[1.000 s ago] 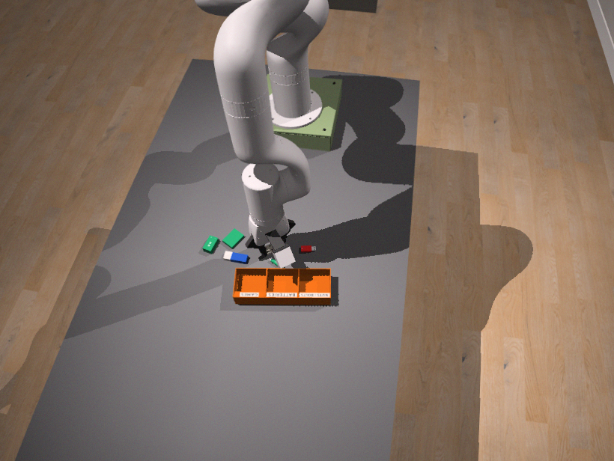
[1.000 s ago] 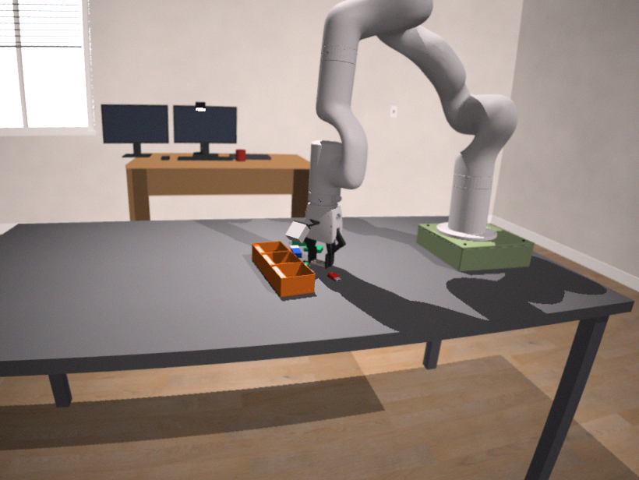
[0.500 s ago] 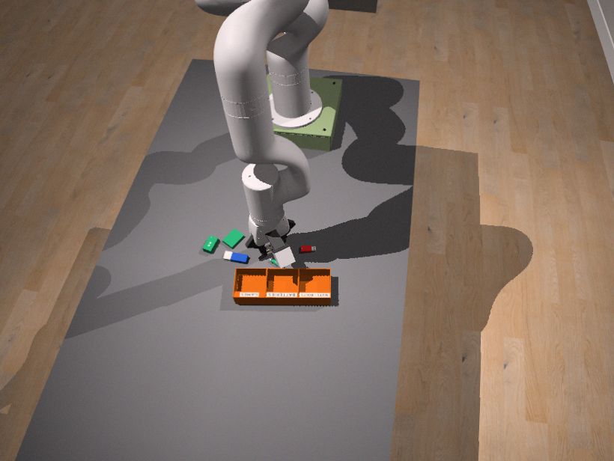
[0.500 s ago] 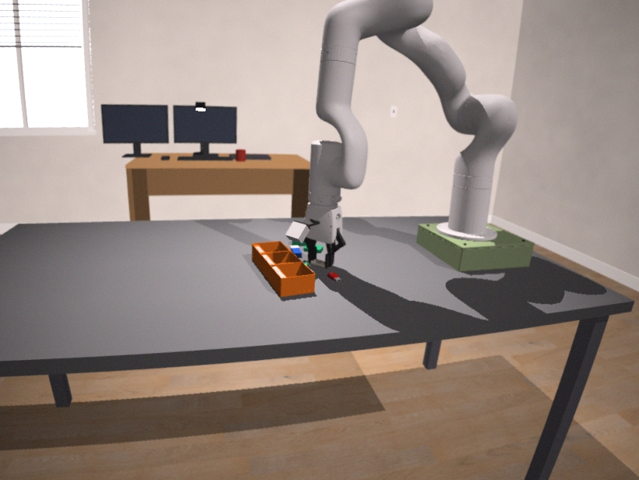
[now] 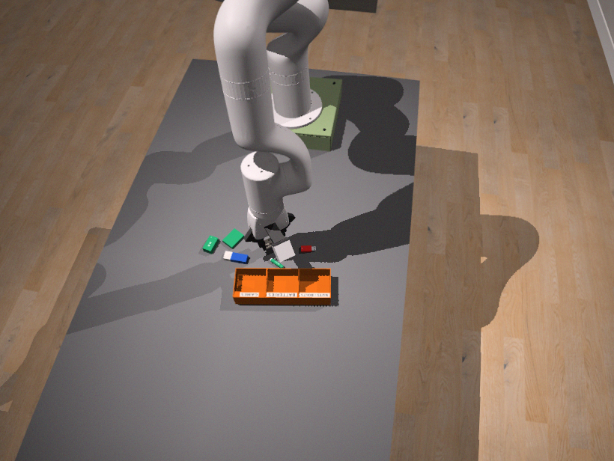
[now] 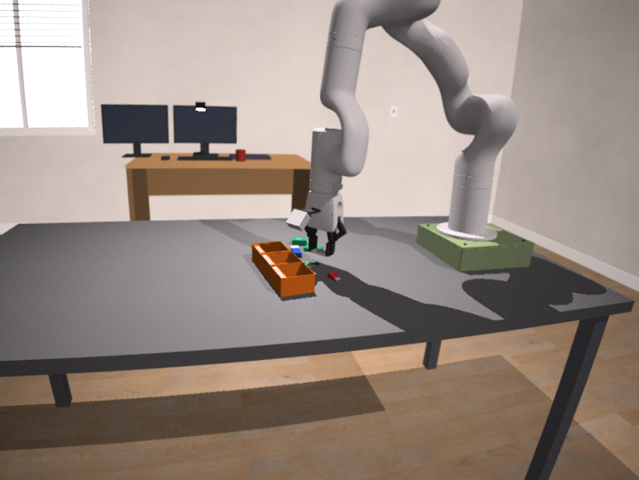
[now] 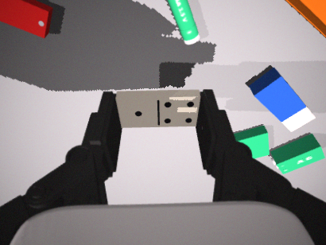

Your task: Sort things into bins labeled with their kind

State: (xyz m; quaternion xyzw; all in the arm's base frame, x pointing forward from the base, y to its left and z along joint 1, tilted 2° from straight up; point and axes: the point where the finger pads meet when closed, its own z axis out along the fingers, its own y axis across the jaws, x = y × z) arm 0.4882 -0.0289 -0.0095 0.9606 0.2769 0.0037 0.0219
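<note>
Pinching a beige domino (image 7: 158, 108) by its two short ends, the gripper (image 7: 158, 119) occupies the wrist view's centre, above the grey table (image 7: 159, 167). Right of it lie two green blocks (image 7: 252, 141) (image 7: 297, 153) and a blue-and-white eraser-like block (image 7: 281, 99). Farther off, a green cylinder (image 7: 184, 19) sits at top centre, a red block (image 7: 25, 16) at upper left, and the orange bin's (image 7: 309, 13) edge at upper right.

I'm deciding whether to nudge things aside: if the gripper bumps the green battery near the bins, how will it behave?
The green battery is a cylinder lying on its side, so a sideways bump would probably roll it. It looks rigid, so it should not bend. It lies just ahead of the gripper, which is shut on the domino, and near the orange bins.
</note>
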